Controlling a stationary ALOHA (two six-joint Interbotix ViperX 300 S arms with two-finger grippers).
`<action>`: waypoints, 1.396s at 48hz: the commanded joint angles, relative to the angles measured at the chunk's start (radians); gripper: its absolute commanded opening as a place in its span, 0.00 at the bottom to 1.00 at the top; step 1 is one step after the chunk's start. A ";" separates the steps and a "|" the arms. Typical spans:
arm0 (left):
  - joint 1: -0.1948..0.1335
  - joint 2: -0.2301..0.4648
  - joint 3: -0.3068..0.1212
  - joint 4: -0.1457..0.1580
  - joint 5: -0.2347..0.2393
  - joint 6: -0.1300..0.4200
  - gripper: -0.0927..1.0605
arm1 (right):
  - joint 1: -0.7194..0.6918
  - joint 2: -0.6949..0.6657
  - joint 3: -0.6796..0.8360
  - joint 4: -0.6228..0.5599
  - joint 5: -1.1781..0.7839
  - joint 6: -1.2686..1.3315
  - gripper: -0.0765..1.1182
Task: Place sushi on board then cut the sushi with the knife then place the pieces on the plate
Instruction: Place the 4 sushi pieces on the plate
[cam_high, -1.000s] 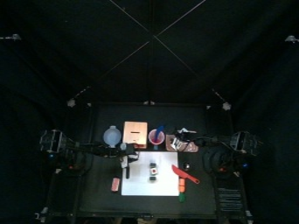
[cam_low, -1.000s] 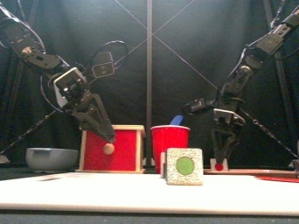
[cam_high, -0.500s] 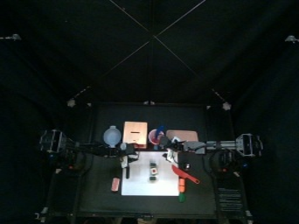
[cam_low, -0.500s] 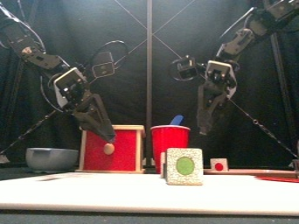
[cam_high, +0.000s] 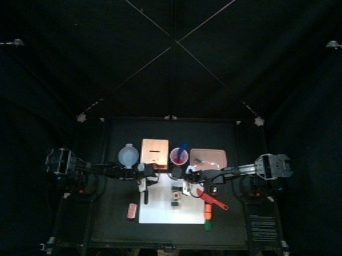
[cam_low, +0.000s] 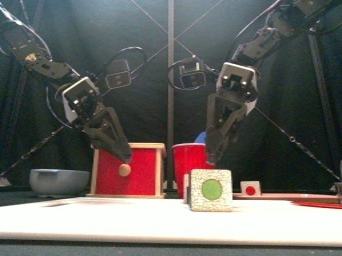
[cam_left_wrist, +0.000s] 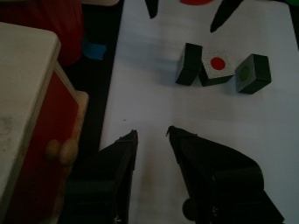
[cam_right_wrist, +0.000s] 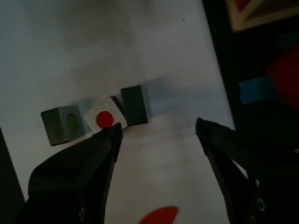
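So, going from the front edge back: the sushi (cam_low: 209, 189) is sitting on the white cutting board (cam_high: 158, 226), roughly midway between its left and right edges. It's showing as two dark green chunks and a white red-dot piece, not one roll. The chunk closer to the front edge is showing a green centre on its pale face, and the red-dot piece (cam_low: 249, 187) is sitting just behind it. They're lining up roughly front-to-back, with a small gap between them in the left wrist view, so I'm guessing the split is already there.

The right gripper (cam_right_wrist: 158, 129) is hanging above the board with nothing in it and its jaws spread wide. The sushi is lying just past its tips and off toward one jaw, so that's looking like the nearer arm. What I'm taking for the red knife (cam_high: 211, 201) is lying by the board's right edge, on that arm's side too.

The left gripper (cam_left_wrist: 152, 131) is hovering over the board's back-left corner, also empty, jaws parted only a little, with the sushi well out ahead of it.

Past the board's back edge, the wooden box (cam_low: 128, 170), the red cup (cam_low: 194, 165) with the blue knife (cam_low: 202, 137) poking out, and the pink tray (cam_high: 207, 157) are all sitting in a row. The tray is off the back-right corner, so any piece going there is heading back and right.
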 joint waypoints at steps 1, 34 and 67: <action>0.006 -0.005 -0.015 0.000 -0.005 0.002 0.73 | 0.005 0.006 -0.043 -0.002 -0.009 0.000 0.87; 0.006 -0.005 0.000 0.000 -0.005 0.003 0.73 | 0.011 0.135 -0.121 -0.032 -0.014 0.003 0.60; 0.006 -0.005 -0.003 0.002 -0.005 0.003 0.73 | -0.241 -0.305 0.195 -0.031 0.176 0.057 0.58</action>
